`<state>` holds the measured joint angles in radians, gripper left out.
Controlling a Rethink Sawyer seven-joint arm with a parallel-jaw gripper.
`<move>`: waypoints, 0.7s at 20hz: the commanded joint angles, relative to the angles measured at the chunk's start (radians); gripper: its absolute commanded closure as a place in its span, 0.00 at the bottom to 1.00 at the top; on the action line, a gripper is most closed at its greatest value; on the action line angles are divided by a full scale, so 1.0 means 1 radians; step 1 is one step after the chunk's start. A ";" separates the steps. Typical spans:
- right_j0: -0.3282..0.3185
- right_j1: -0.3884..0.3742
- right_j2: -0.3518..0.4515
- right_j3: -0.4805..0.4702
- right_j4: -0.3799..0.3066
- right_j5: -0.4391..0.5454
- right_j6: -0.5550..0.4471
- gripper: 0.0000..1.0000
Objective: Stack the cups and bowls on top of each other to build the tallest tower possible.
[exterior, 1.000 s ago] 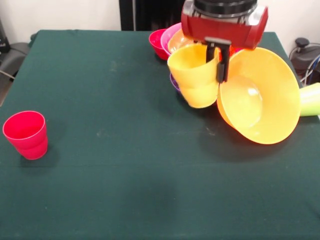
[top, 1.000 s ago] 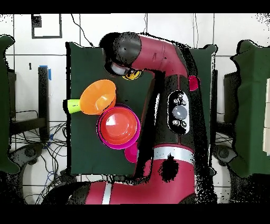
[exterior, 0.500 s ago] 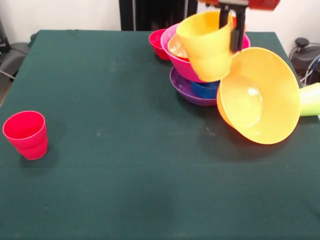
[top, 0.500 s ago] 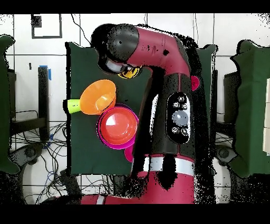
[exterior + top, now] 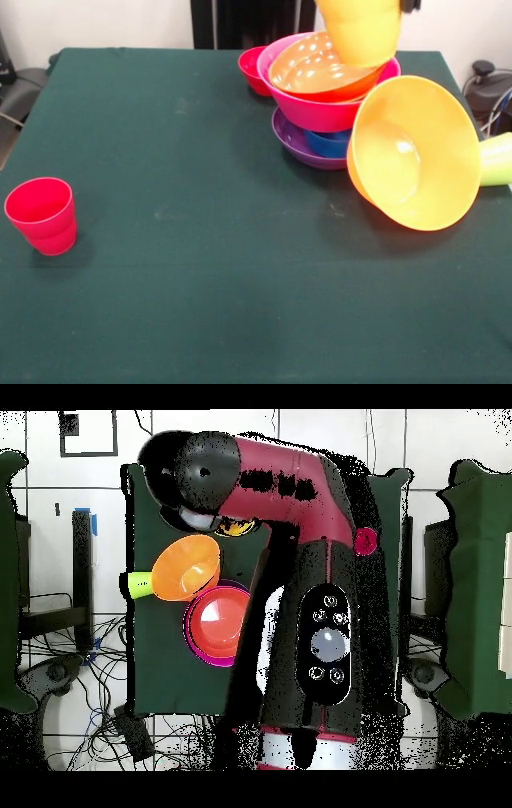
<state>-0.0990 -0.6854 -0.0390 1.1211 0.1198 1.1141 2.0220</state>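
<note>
We held the yellow cup (image 5: 360,30) high in front of the tower (image 5: 326,96), slightly right of centre; grip itself out of frame.

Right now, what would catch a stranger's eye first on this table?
Probably the tower: a purple bowl lowest, then blue, pink and an orange one, with a yellow cup hanging in front of it at the picture's top. Beside it a big light orange bowl lies tipped on its side, and a red cup stands alone at the far left.
</note>
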 commanded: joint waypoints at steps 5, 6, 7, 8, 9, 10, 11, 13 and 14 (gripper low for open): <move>0.034 -0.058 -0.012 0.249 0.008 -0.024 0.137 1.00; 0.032 -0.062 -0.013 0.264 0.009 -0.040 0.131 1.00; 0.030 -0.062 -0.014 0.274 0.008 -0.053 0.125 1.00; 0.026 -0.065 -0.014 0.290 0.010 -0.071 0.118 1.00; 0.023 -0.071 -0.014 0.314 0.011 -0.094 0.111 1.00; 0.019 -0.073 -0.013 0.331 0.012 -0.112 0.104 1.00; 0.016 -0.073 -0.011 0.344 0.012 -0.130 0.099 1.00; 0.009 -0.072 -0.006 0.367 0.014 -0.158 0.089 1.00; 0.006 -0.073 -0.003 0.382 0.018 -0.173 0.088 1.00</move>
<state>-0.0827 -0.7764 -0.0787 1.2969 0.1415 1.0659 2.0220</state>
